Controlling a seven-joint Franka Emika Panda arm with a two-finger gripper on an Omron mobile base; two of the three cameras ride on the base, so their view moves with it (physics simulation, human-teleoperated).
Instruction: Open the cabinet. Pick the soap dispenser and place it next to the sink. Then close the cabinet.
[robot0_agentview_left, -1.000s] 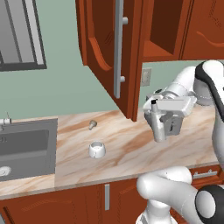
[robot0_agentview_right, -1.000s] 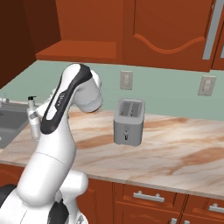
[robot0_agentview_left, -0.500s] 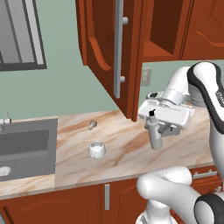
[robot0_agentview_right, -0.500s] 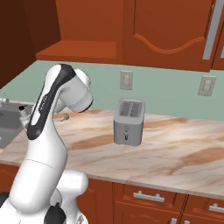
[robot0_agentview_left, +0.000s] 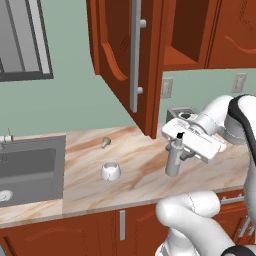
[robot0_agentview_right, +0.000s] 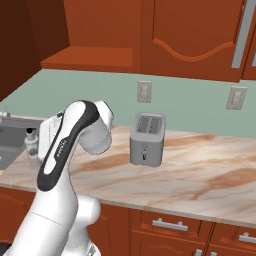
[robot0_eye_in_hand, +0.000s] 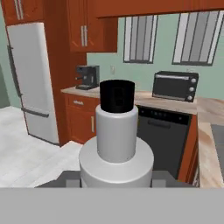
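Observation:
The cabinet's door (robot0_agentview_left: 131, 55) with its long silver bar handle stands swung open, and the inside (robot0_agentview_left: 190, 35) shows behind it. My gripper (robot0_agentview_left: 181, 149) is shut on the soap dispenser (robot0_agentview_left: 173, 162), a slim grey bottle with a black pump top, held upright low over the marble counter (robot0_agentview_left: 140, 165). From the right base view the soap dispenser (robot0_agentview_right: 32, 151) shows beside my arm, near the sink (robot0_agentview_right: 9, 136). The hand view looks straight onto the soap dispenser (robot0_eye_in_hand: 116, 144). The sink (robot0_agentview_left: 27, 167) lies at the counter's left end, well left of the bottle.
A squat white cup (robot0_agentview_left: 111, 171) and a small grey object (robot0_agentview_left: 105, 142) lie on the counter between the sink and the bottle. A grey toaster (robot0_agentview_right: 147, 138) stands against the wall behind my arm. The open door hangs over the counter's middle.
My arm has swung left and a little down with the soap dispenser in its grip, away from the cabinet and over the counter. The door has stayed open.

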